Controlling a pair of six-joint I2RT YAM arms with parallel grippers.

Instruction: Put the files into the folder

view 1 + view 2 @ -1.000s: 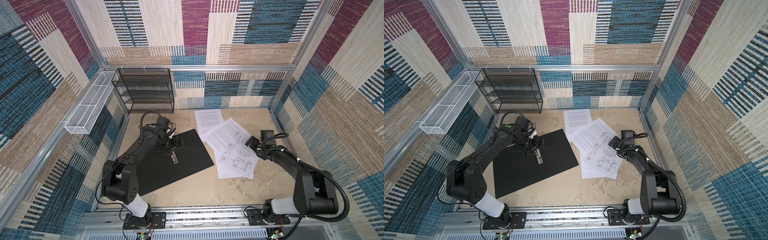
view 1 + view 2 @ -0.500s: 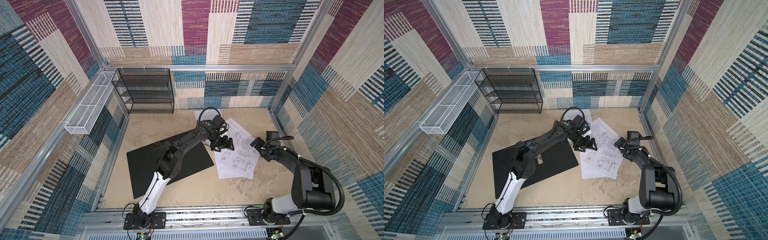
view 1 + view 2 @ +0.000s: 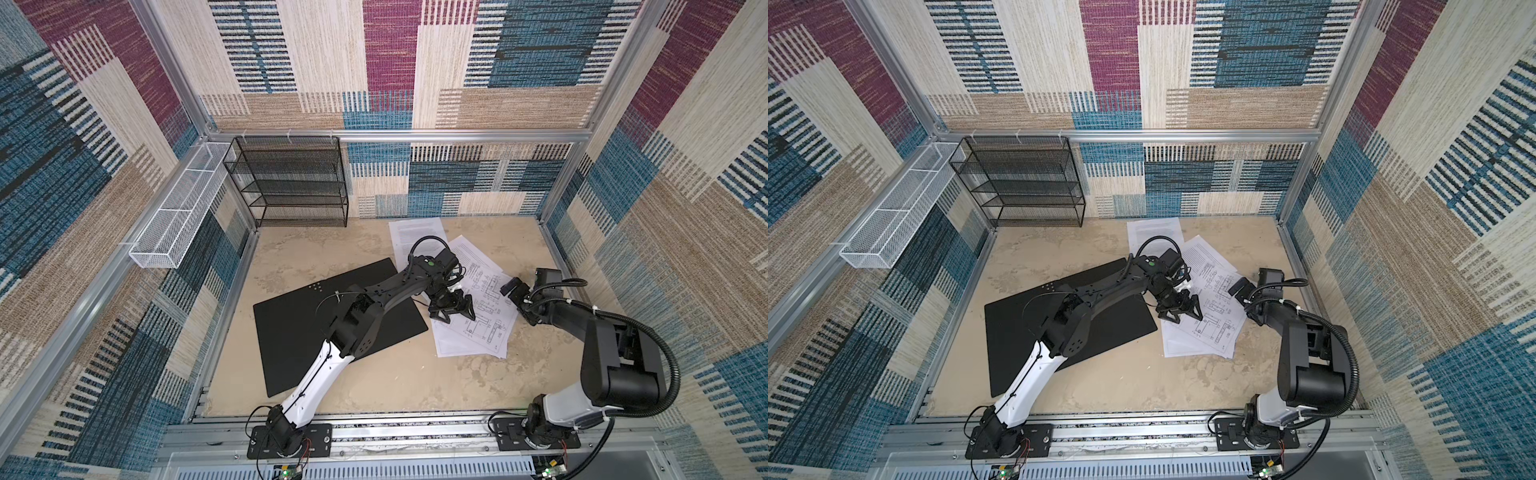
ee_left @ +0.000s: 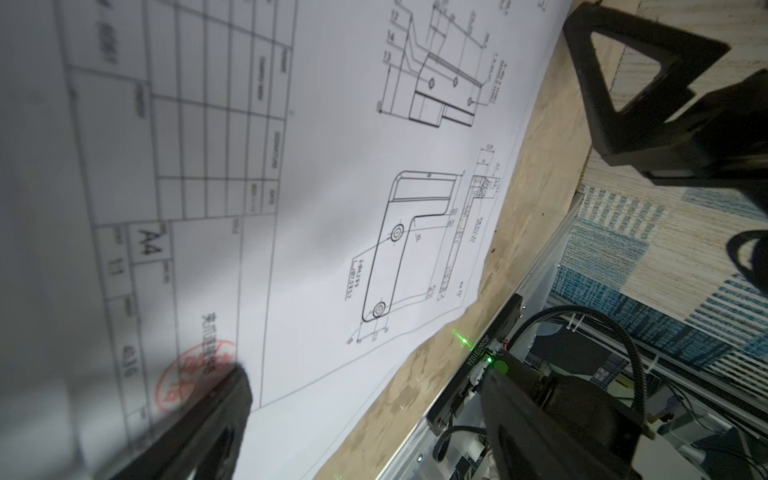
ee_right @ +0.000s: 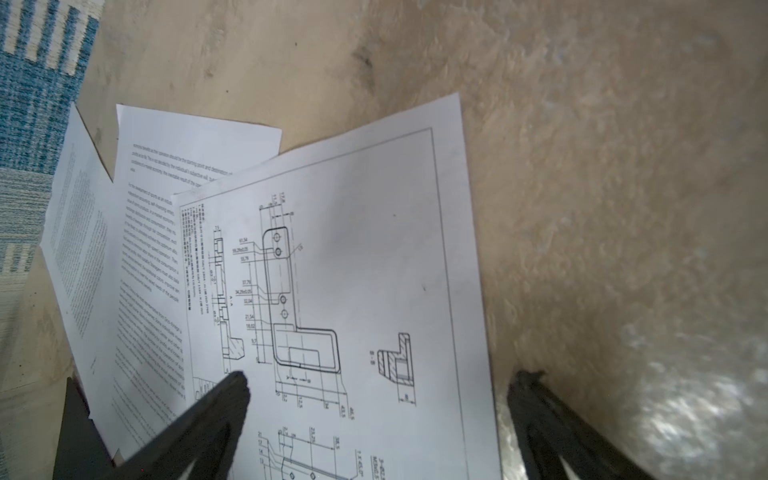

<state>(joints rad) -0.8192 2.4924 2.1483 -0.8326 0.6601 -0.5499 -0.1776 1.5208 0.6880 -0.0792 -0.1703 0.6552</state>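
Note:
The folder (image 3: 291,328) (image 3: 1017,332) lies flat on the table's left half, showing only a black face. To its right the files (image 3: 478,332) (image 3: 1208,336) are spread in a loose overlapping pile, with a line-drawing sheet (image 4: 332,166) (image 5: 353,270) on top and text sheets (image 5: 145,249) beneath. My left gripper (image 3: 455,316) (image 3: 1185,318) (image 4: 374,415) reaches across the folder and hangs open low over the drawing sheet, holding nothing. My right gripper (image 3: 515,291) (image 3: 1241,286) (image 5: 382,378) is open at that sheet's right edge, one finger over paper, one over bare table.
A black wire-mesh rack (image 3: 291,183) stands against the back wall at the left. A white wire basket (image 3: 178,220) hangs on the left wall. Patterned walls close in the beige table (image 3: 395,382). An aluminium rail (image 3: 415,428) runs along the front.
My left arm swung right from the middle of the folder to over the drawing sheet, then settled a little nearer the front. The right gripper drew slightly back to the pile's right edge.

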